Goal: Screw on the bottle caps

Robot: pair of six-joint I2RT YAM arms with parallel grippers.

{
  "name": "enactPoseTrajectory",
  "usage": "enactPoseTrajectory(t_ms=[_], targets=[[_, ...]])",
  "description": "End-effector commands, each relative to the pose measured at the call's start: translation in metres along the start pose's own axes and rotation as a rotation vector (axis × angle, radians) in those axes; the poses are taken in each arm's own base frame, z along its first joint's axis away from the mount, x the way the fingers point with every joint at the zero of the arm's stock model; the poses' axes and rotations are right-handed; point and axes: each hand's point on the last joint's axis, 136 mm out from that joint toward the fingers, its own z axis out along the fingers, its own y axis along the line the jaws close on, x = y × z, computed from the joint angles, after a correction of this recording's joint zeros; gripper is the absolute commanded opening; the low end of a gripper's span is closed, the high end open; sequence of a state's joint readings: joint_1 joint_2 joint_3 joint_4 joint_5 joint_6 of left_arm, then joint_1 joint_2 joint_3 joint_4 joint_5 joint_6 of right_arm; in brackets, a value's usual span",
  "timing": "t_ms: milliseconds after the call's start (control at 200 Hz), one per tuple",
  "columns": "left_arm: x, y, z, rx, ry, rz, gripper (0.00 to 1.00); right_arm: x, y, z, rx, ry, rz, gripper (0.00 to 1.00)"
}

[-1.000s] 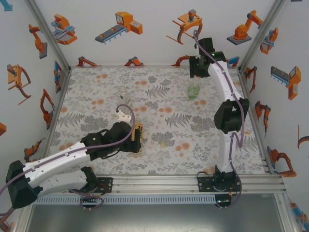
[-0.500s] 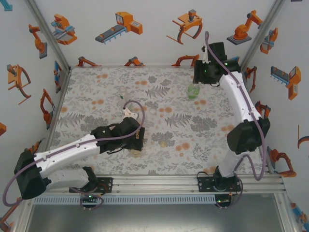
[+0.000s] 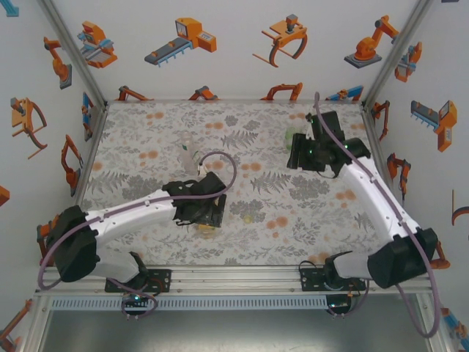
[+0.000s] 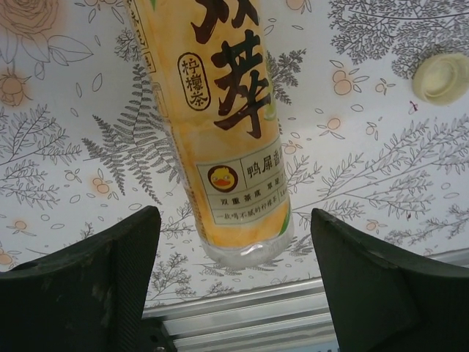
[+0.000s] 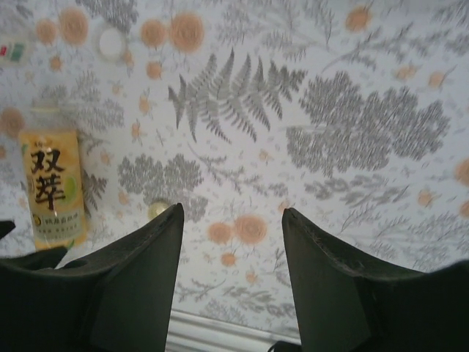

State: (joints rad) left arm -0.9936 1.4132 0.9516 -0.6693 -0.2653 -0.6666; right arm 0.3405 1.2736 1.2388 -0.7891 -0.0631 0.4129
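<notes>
1. Left pincer (image 4: 233, 246) stands apart, one finger on either side of the amber bottle (image 4: 227, 125), with a strip of table (image 4: 366, 183) showing at each side. I judge that nothing is clamped.
2. That bottle seems to lie on its side, base end between my fingers and body running away from them. I judge this straddle suits taking hold of it, so the neck can be brought upright for a cap.
3. Beyond my left pincer and off to its right sits the pale yellow cap (image 4: 440, 77), on the table and apart from the bottle.
4. My right pincer (image 5: 231, 220) is apart too, with nothing between its fingers. I judge it hangs free to fetch a cap.
5. Its camera gives what the left wrist's cannot: the bottle's label whole, off to the left of this pincer, and the white cap (image 5: 111, 42) well beyond it.
6. From above, the clear bottle (image 3: 190, 154) lies just beyond my left pincer. Whether the amber bottle's neck is bare I cannot tell.
</notes>
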Motion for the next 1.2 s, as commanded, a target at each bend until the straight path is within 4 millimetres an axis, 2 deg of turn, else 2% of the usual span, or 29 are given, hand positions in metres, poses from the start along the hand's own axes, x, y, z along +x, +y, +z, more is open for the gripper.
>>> enactPoseTrajectory(t_ms=[0,205,476,1021,1197], targets=[[-0.001,-0.005,0.007,0.007,0.047,-0.019,0.77,0.014,-0.006,-0.008,0.004,-0.026,0.080,0.53],[0.003,-0.007,0.030,-0.021,0.118,-0.015,0.76,0.040,-0.020,-0.019,0.030,-0.030,0.099,0.53],[0.007,-0.008,0.053,-0.033,0.192,-0.038,0.74,0.058,-0.024,-0.019,0.028,-0.008,0.121,0.53],[0.015,-0.006,0.070,-0.021,0.264,-0.077,0.67,0.070,-0.031,-0.020,0.041,0.002,0.122,0.53],[0.015,-0.006,0.070,-0.016,0.268,-0.077,0.59,0.071,-0.031,-0.020,0.040,0.005,0.122,0.54]])
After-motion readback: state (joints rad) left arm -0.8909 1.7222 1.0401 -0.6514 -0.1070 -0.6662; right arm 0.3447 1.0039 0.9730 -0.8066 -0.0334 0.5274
